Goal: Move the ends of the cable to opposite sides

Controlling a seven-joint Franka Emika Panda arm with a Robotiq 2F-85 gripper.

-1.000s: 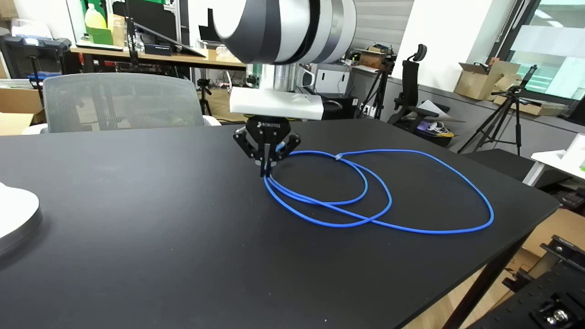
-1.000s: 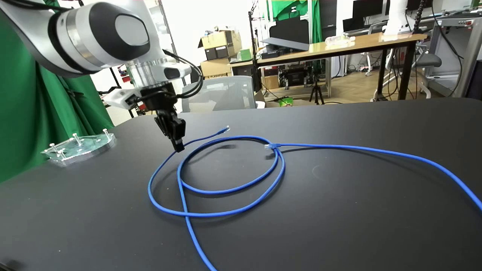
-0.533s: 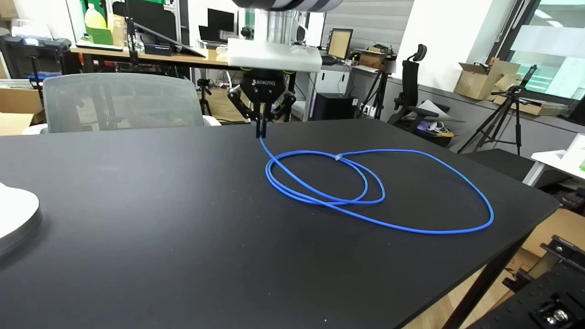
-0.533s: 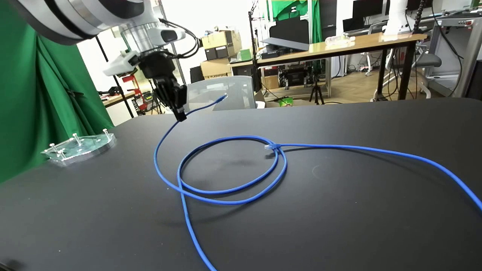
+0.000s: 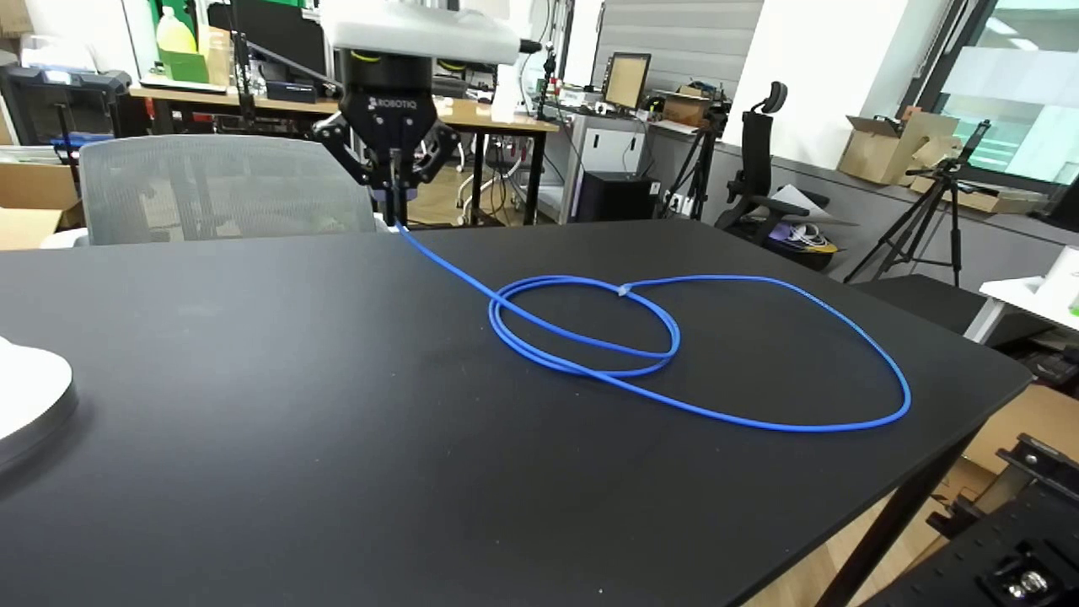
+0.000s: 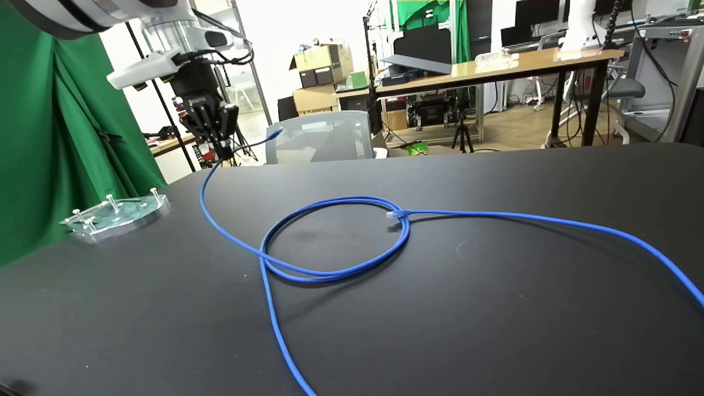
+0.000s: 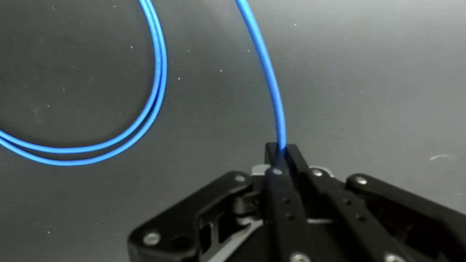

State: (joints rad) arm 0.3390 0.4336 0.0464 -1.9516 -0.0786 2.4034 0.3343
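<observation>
The bright blue cable point(image 5: 792, 428) lies in loops on the black table; it also shows in an exterior view point(image 6: 495, 213) and the wrist view point(image 7: 267, 69). My gripper point(image 5: 395, 215) is shut on the cable near one end and holds it raised above the table's far part. It also shows in an exterior view point(image 6: 224, 154) and the wrist view point(image 7: 281, 156). The held cable end point(image 6: 276, 132) sticks out past the fingers in the air. The other cable end point(image 6: 397, 214), with a clear plug, rests by the loop; it also shows in an exterior view point(image 5: 624, 290).
A clear plate with upright bolts point(image 6: 118, 217) lies at the table's left side. A white rounded object point(image 5: 34, 396) stands at the left edge of an exterior view. A grey mesh chair point(image 5: 228, 190) stands behind the black table point(image 5: 253, 438).
My gripper has risen from the table, then moved left in both exterior views, carrying the held end. The cable behind it is drawn out leftward and its loop has tightened. The other end stayed.
</observation>
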